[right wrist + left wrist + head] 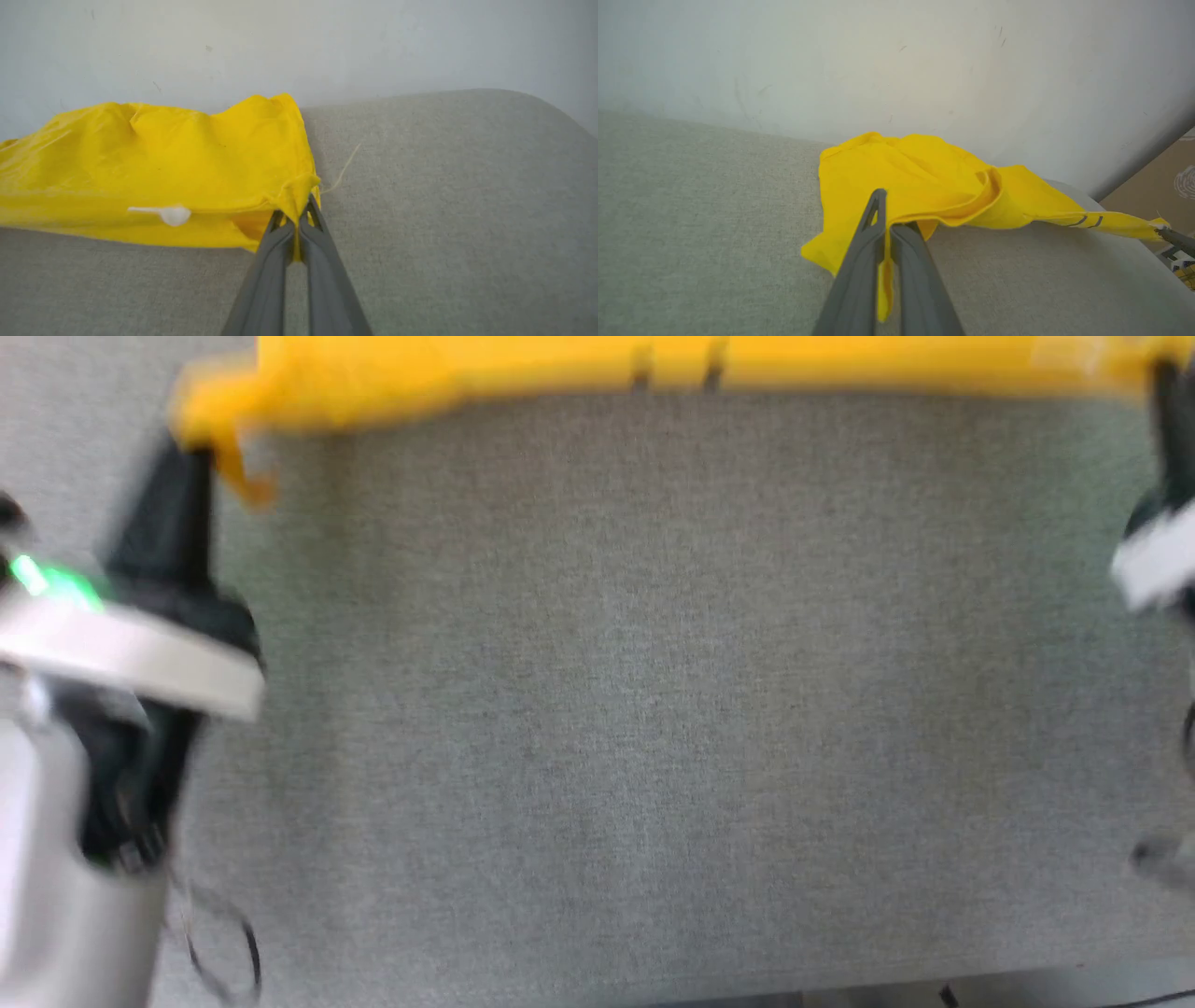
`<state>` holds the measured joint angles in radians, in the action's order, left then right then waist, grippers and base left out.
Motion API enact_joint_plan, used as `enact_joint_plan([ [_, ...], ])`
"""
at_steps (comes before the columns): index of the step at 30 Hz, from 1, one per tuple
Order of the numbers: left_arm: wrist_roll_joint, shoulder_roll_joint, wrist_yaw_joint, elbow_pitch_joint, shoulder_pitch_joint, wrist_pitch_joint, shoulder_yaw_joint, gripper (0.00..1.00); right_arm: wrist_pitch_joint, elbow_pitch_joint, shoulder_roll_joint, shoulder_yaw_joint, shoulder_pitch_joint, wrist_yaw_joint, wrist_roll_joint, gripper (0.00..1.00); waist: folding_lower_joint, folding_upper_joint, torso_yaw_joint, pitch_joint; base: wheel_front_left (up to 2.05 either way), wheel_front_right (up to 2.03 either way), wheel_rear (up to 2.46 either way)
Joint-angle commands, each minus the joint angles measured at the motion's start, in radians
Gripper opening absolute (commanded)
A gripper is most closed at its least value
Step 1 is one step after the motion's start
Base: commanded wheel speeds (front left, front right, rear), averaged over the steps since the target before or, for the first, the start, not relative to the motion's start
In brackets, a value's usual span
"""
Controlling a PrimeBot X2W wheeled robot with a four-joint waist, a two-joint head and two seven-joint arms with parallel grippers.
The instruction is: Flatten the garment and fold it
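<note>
Held a bright yellow T-shirt (653,364) stretched along the far edge of the grey fabric surface (653,709), near the pale wall (878,70). Clamped its left end in the left gripper (891,219) and its right end in the right gripper (295,213), jaws shut tight on cloth. Showed rumpled folds, two black stripe marks, one white patch.

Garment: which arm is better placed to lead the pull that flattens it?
Right, probably. The right gripper is shut on the very corner of the garment, with cloth spreading fairly smooth from it. The left gripper is shut on a bunched fold, with cloth trailing between its fingers.
</note>
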<state>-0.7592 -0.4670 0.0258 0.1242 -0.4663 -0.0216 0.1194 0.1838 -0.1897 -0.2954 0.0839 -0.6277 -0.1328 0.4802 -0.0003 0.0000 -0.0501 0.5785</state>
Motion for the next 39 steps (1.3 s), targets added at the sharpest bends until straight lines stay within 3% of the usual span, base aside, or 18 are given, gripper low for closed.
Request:
enact_joint_plan([
  [1,-0.009,0.006,-0.002,0.006,0.058,0.005,-0.001,0.00,-0.003,0.014,0.019,0.024,0.051,0.002,0.005,0.00,0.0003,0.0000,0.012,-0.072,0.00,0.00,0.00],
  [7,-0.066,0.021,0.013,-0.017,0.288,-0.004,0.022,0.00,0.028,0.060,0.082,0.097,0.274,0.002,0.045,0.00,0.0003,0.0000,0.029,-0.156,0.00,0.00,0.00],
  [20,-0.194,0.021,-0.034,-0.022,0.633,-0.166,0.080,0.00,0.230,0.175,0.065,0.123,0.709,0.002,0.208,0.00,0.0003,0.0000,0.048,-0.328,0.00,0.00,0.00],
  [31,-0.264,-0.017,-0.085,0.076,0.794,-0.259,0.073,0.00,0.384,0.210,0.104,0.210,0.875,0.002,0.216,0.00,0.0003,0.0000,0.043,-0.425,0.00,0.00,0.00],
  [39,-0.272,-0.038,-0.118,0.170,0.860,-0.282,0.065,0.00,0.439,0.270,0.138,0.252,0.914,0.002,0.206,0.00,0.0003,0.0000,0.040,-0.451,0.00,0.00,0.00],
])
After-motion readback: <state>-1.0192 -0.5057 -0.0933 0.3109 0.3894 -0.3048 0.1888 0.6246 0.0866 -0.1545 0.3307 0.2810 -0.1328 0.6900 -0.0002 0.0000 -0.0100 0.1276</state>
